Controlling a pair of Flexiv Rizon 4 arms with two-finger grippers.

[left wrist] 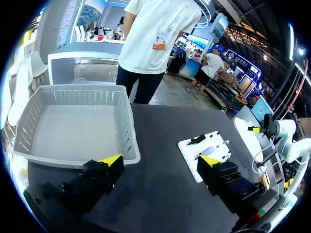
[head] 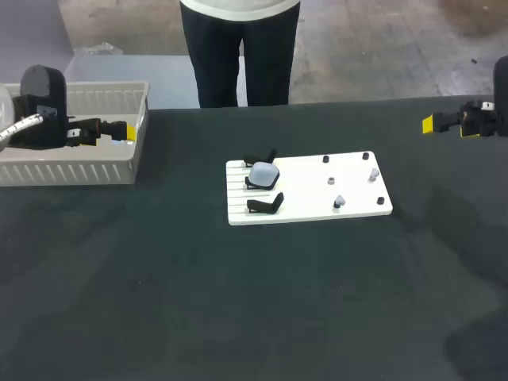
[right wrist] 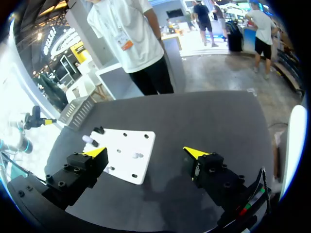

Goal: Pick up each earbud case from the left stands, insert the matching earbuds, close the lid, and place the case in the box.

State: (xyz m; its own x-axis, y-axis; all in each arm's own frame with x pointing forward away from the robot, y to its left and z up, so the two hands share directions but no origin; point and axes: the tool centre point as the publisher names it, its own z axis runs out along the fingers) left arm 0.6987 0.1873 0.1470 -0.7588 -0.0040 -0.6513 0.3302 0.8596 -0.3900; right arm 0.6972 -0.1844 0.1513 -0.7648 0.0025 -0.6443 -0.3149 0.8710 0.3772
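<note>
A white board [head: 317, 208] lies mid-table with three black stands along its left side. The middle stand holds a pale, shut earbud case [head: 263, 174]; the far stand [head: 260, 158] and near stand [head: 266, 205] are bare. Two small earbuds [head: 374, 173] [head: 339, 202] sit on pegs on the board's right part. My left gripper [head: 125, 131] hangs open over the right wall of the white basket [head: 48, 171], nothing between its fingers. My right gripper [head: 429, 123] is open at the table's far right. In the left wrist view the gripper [left wrist: 160, 162] faces the board [left wrist: 192, 160].
The basket [left wrist: 129, 131] at the table's far left is empty inside. Three black pegs [head: 325, 159] stand near the board's corners. In the right wrist view the board [right wrist: 141, 141] lies ahead of the open gripper [right wrist: 146, 153], towards its left finger, on dark cloth.
</note>
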